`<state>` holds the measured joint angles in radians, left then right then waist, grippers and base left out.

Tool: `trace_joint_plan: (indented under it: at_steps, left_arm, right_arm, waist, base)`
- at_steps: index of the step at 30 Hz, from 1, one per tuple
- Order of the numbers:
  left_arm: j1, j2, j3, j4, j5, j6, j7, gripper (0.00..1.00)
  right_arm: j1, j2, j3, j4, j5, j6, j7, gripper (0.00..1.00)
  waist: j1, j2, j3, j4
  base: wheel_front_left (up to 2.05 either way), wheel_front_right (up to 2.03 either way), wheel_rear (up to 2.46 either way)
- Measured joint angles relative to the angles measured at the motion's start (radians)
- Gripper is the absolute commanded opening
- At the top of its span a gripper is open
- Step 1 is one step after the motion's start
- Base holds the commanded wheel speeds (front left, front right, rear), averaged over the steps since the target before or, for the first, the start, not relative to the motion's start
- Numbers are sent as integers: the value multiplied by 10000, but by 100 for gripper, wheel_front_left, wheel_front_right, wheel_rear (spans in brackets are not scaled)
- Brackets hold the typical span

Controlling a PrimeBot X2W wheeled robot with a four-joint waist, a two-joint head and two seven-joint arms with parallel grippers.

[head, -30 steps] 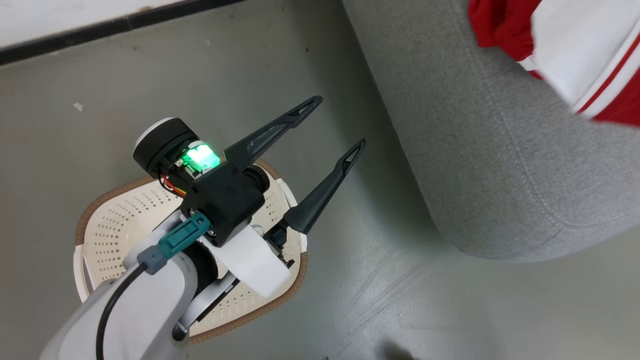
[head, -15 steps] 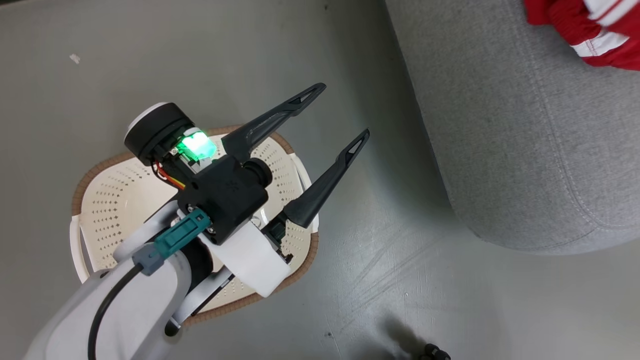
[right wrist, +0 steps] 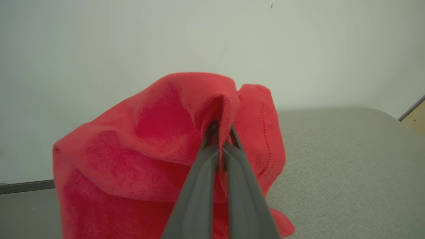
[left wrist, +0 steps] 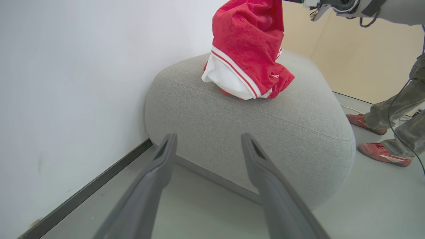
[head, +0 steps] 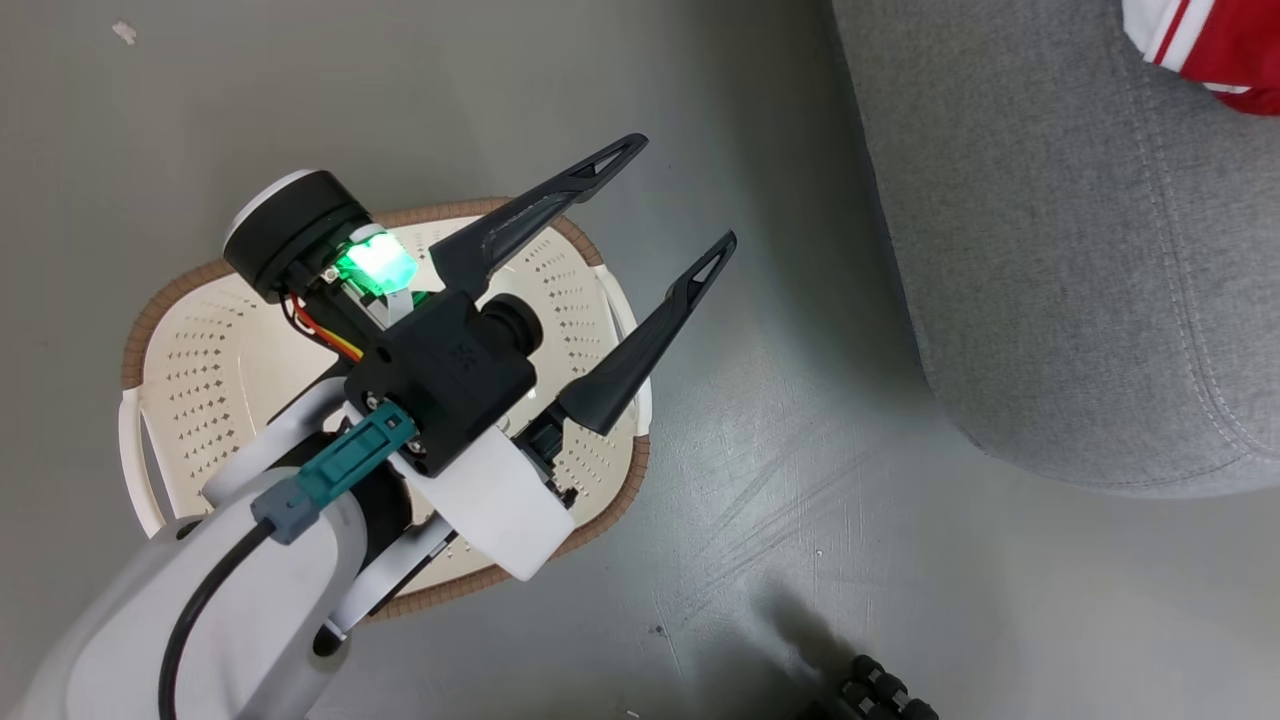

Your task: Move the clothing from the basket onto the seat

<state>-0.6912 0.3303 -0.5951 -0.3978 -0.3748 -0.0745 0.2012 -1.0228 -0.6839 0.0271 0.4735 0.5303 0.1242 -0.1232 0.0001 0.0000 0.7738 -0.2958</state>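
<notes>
While right fingers (right wrist: 199, 186) clench clothing (right wrist: 132, 149) on seat (left wrist: 265, 116), left fingers (head: 540, 215) spread above basket (head: 210, 370) rim, open floor (head: 780, 450) beside seat edge

A person (left wrist: 386, 116) in red shoes (left wrist: 382, 155) stands on the grey floor (left wrist: 365, 205) near a beige wall (left wrist: 365, 56).

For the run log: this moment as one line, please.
left gripper: open, empty, above cream-white perforated plastic basket | right gripper: shut on red fabric garment, lower end on grey upholstered seat

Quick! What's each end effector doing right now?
Left end effector: open, holding nothing.
Right end effector: shut on the red clothing.
</notes>
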Motion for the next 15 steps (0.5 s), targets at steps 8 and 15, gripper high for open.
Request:
trace_joint_plan:
  at_steps: [8,15]
  left_arm:
    - [-18,105,-4,-31,63,-77,13,100]
    - [-157,169,6,-27,71,-79,12,100]
  right_arm:
    - [142,454,178,842,370,0,410,0]
    - [140,596,224,1156,587,0,627,0]
  waist:
    - [0,0,335,74]
    - [0,0,497,100]
  base:
    - [0,0,0]
    - [0,0,0]
